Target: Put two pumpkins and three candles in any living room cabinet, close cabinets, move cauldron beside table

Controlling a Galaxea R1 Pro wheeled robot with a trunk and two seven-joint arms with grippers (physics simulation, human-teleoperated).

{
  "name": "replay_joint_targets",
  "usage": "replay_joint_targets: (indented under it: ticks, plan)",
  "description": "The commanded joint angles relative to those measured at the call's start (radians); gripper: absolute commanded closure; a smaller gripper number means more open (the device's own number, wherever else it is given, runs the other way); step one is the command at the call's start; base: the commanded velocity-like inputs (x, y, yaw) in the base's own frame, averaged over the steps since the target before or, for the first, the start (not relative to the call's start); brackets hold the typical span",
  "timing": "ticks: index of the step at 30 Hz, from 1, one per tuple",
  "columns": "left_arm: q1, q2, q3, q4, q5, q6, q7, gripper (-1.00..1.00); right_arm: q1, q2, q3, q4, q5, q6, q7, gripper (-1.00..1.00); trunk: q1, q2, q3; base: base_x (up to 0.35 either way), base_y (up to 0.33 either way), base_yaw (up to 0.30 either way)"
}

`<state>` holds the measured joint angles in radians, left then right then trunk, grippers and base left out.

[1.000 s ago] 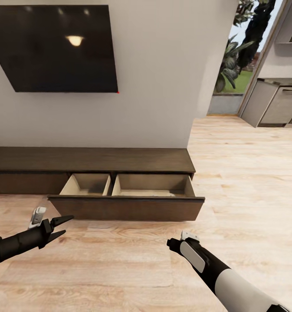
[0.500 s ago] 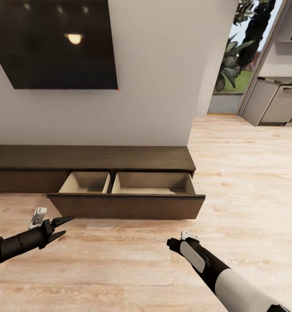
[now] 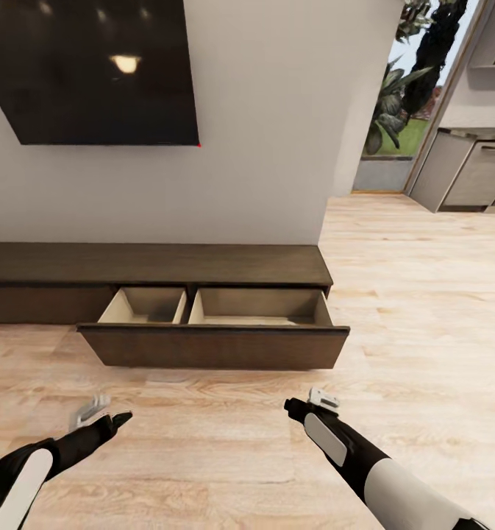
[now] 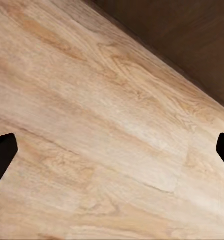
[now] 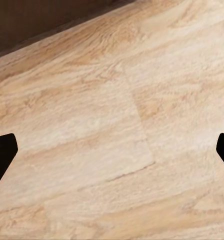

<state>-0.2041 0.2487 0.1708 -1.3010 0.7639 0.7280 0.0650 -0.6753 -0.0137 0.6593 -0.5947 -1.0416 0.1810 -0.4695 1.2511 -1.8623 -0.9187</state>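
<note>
home living room | wall TV | low cabinet | wood floor

The cabinet is dark-brown wood grain with a pale beige interior. The floor is light honey-toned plank wood; the wall is off-white, the screen at upper left glossy black.

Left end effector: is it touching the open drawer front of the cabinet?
Apart. In the head view the left end effector hangs over bare wood floor, with a clear strip of planks between it and the cabinet drawer front.
</note>
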Motion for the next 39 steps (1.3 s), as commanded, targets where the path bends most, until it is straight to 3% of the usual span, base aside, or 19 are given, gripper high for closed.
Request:
replay_joint_targets:
  ticks: [1,3,5,11,13,15,17,20,23,25,33,39]
  plan:
    - [-0.001,-0.015,-0.004,0.032,-0.024,-0.038,0.004,-1.00,-0.001,-0.001,0.027,-0.001,0.007,-0.017,-0.008,-1.00,0.004,-0.008,-0.004,0.000,0.000,0.000]
    - [-0.001,-0.036,-0.033,0.092,-0.071,-0.109,0.001,-1.00,0.000,-0.002,0.073,0.006,0.047,-0.060,-0.008,-1.00,0.011,-0.022,-0.010,0.000,0.000,0.000]
    - [-0.001,-0.042,-0.065,0.119,-0.086,-0.157,0.000,-1.00,0.002,-0.003,0.089,0.010,0.071,-0.091,-0.008,-1.00,0.019,-0.036,-0.017,0.000,0.000,0.000]
    - [-0.005,-0.047,-0.142,0.217,-0.101,-0.339,0.007,-1.00,0.003,0.006,0.104,0.087,0.116,-0.193,-0.007,-1.00,0.042,-0.078,-0.035,0.000,0.000,0.000]
    - [-0.008,-0.050,-0.166,0.245,-0.108,-0.394,0.011,-1.00,0.003,0.017,0.105,0.138,0.145,-0.245,-0.007,-1.00,0.050,-0.092,-0.042,0.000,0.000,0.000]
    - [-0.012,-0.057,-0.191,0.279,-0.131,-0.490,0.014,-1.00,0.003,0.039,0.106,0.220,0.189,-0.348,-0.004,-1.00,0.057,-0.106,-0.048,0.000,0.000,0.000]
    - [-0.015,-0.066,-0.204,0.319,-0.166,-0.595,0.015,-1.00,0.003,0.059,0.105,0.310,0.232,-0.456,0.012,-1.00,0.065,-0.120,-0.054,0.000,0.000,0.000]
    - [-0.017,-0.121,-0.212,0.377,-0.253,-0.711,0.017,-1.00,0.003,0.071,0.104,0.410,0.266,-0.569,0.051,-1.00,0.077,-0.141,-0.064,0.000,0.000,0.000]
    - [-0.018,-0.170,-0.212,0.439,-0.354,-0.792,0.018,-1.00,0.003,0.075,0.103,0.443,0.276,-0.612,0.071,-1.00,0.088,-0.162,-0.073,0.000,0.000,0.000]
    - [-0.018,-0.188,-0.209,0.473,-0.383,-0.851,0.019,-1.00,0.004,0.076,0.103,0.448,0.279,-0.622,0.080,-1.00,0.096,-0.176,-0.079,0.000,0.000,0.000]
    - [-0.018,-0.195,-0.207,0.540,-0.399,-0.896,0.018,-1.00,0.007,0.075,0.102,0.456,0.276,-0.628,0.178,-1.00,0.126,-0.232,-0.104,0.000,0.000,0.000]
    - [-0.018,-0.196,-0.208,0.577,-0.402,-0.905,0.018,-1.00,0.008,0.075,0.102,0.457,0.274,-0.624,0.195,-1.00,0.149,-0.274,-0.123,0.000,0.000,0.000]
